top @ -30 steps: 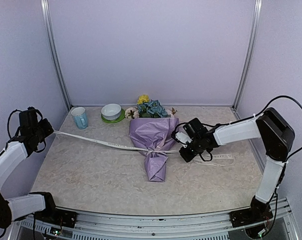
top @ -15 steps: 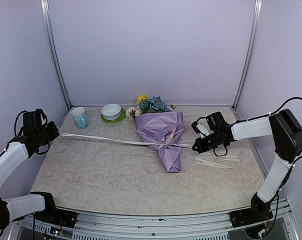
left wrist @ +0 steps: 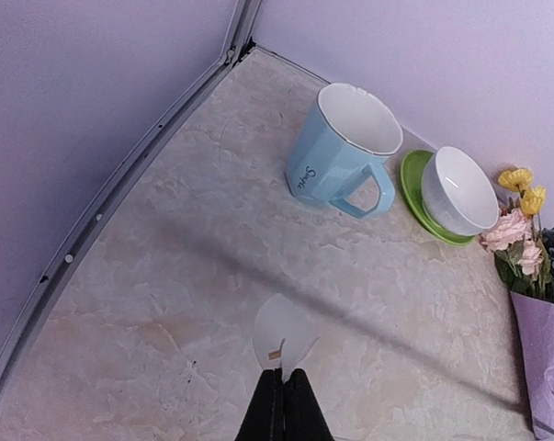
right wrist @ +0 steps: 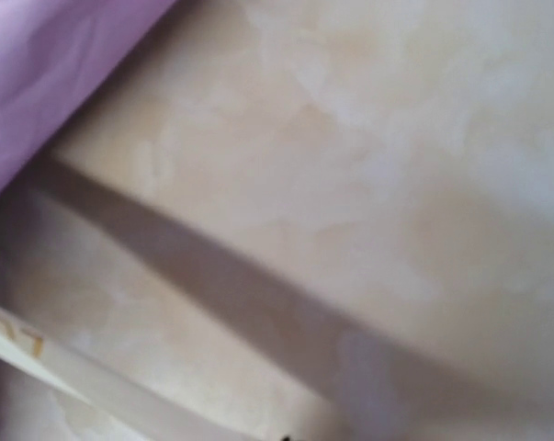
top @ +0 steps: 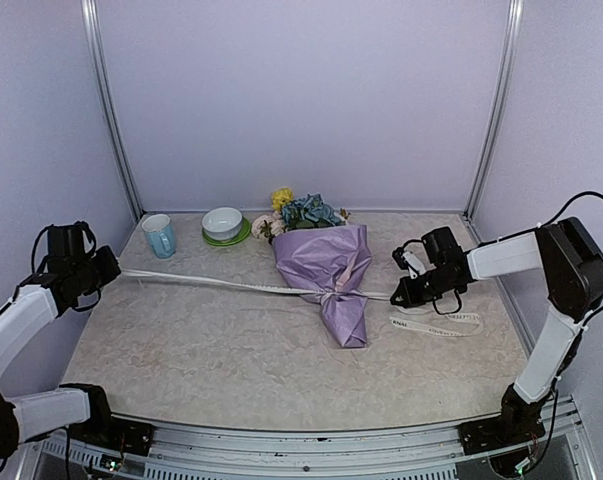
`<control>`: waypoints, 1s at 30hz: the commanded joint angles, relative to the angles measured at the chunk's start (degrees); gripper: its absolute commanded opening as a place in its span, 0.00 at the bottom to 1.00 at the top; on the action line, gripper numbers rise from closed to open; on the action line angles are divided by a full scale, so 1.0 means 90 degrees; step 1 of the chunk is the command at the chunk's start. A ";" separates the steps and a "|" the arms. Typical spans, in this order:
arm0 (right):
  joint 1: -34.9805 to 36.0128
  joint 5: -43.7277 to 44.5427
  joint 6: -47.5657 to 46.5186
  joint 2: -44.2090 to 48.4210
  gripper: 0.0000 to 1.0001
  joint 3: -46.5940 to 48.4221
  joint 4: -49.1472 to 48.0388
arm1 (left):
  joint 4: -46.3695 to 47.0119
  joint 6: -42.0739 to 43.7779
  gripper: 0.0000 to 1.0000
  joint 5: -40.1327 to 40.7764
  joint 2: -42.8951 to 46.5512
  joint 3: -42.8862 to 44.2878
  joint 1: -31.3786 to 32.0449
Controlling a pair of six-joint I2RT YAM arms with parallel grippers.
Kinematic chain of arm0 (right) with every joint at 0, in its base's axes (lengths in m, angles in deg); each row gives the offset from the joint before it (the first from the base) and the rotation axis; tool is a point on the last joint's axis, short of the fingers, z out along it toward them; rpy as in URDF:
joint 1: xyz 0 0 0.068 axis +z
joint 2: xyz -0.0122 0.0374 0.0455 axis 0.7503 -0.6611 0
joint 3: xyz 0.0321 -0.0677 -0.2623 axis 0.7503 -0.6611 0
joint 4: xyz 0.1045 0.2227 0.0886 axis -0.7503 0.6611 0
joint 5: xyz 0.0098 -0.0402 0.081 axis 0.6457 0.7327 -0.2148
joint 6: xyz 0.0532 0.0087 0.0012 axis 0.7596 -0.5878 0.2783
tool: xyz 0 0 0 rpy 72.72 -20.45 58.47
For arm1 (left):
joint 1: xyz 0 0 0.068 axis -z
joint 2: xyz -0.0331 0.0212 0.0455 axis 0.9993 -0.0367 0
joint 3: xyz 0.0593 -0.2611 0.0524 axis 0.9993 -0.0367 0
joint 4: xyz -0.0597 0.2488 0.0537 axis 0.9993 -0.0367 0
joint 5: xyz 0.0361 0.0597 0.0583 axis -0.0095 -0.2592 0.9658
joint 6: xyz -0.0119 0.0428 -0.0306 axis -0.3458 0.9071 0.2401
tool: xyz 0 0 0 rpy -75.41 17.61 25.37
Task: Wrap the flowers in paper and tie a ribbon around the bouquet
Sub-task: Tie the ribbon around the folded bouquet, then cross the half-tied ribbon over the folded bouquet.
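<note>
Lilac-wrapped bouquet (top: 331, 272) lies cinched by taut cream ribbon (top: 211, 281).

Right wrist view blurs and crops paper (right wrist: 47, 73) and ribbon (right wrist: 74, 381).

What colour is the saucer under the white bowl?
Bright green. The saucer shows best in the left wrist view, beneath the bowl.

- table top (top: 181, 330): beige marble pattern, smooth, low sheen
- paper (top: 316, 262), centre: lilac, thin, crinkled, matt
- ribbon (top: 211, 281): cream cloth, flat, faint sheen, printed lettering
- flowers (top: 303, 212): cloth-like petals, matt
- mug (left wrist: 336, 156): pale blue, glazed, glossy
- bowl (left wrist: 458, 190): white, glossy
- saucer (left wrist: 412, 188): green, glossy
- frame post (top: 111, 110), upper left: brushed metal
</note>
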 commanded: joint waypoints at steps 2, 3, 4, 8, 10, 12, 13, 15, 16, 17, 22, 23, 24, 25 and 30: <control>-0.0149 0.0809 -0.0274 0.0052 0.00 -0.0176 0.0554 | 0.0718 -0.0048 0.00 0.1095 -0.0011 0.0203 0.0194; 0.0046 0.0554 -0.0453 0.0170 0.00 -0.0157 0.0455 | 0.0759 -0.0046 0.00 0.1016 -0.0113 0.0320 0.0595; 0.0235 0.0385 -0.0529 0.0290 0.00 -0.0122 0.0383 | 0.0730 -0.0051 0.00 0.1018 -0.0235 0.0523 0.1043; 0.0580 0.0200 -0.0606 0.0464 0.32 0.0309 0.0816 | 0.0859 0.0085 0.00 0.0996 -0.0775 0.1513 0.2891; 0.0607 0.0381 -0.0567 0.0537 0.57 0.0524 0.1198 | 0.1035 0.0294 0.00 0.1119 -0.0976 0.2090 0.3745; 0.0610 0.0753 -0.0508 0.0849 0.88 0.0601 0.1291 | 0.1413 0.0707 0.00 0.1089 -0.1039 0.2355 0.4583; 0.0608 0.0835 -0.0499 0.1029 0.99 0.0635 0.1267 | 0.1667 0.0858 0.00 0.0975 -0.1025 0.2411 0.4869; 0.0663 0.0900 -0.0564 0.1305 1.00 0.0771 0.1221 | 0.2281 0.1178 0.00 0.0819 -0.0945 0.2523 0.5370; 0.0783 0.0953 -0.0651 0.1390 1.00 0.0890 0.1202 | 0.2480 0.1298 0.00 0.0762 -0.0902 0.2590 0.5596; 0.0984 0.1033 -0.0895 0.1437 1.00 0.1100 0.1176 | 0.2632 0.1437 0.00 0.0693 -0.0868 0.2703 0.5793; 0.2318 -0.0542 -0.1956 0.1112 1.00 0.1503 0.0296 | 0.3053 0.1878 0.00 0.0177 -0.0900 0.3051 0.6351; 0.2485 -0.0731 -0.2030 0.0902 1.00 0.1619 0.0113 | 0.3122 0.1902 0.00 0.0081 -0.0895 0.3029 0.6405; 0.2605 -0.0839 -0.2056 0.0681 1.00 0.1788 0.0003 | 0.3149 0.1906 0.00 0.0055 -0.0876 0.3028 0.6452; 0.2675 -0.1015 -0.2069 0.0429 0.99 0.1953 -0.0088 | 0.3159 0.1884 0.00 0.0086 -0.0855 0.3039 0.6490; 0.3050 -0.1930 -0.2332 -0.0472 0.96 0.2518 -0.0390 | 0.3188 0.1819 0.00 0.0337 -0.0624 0.3040 0.6528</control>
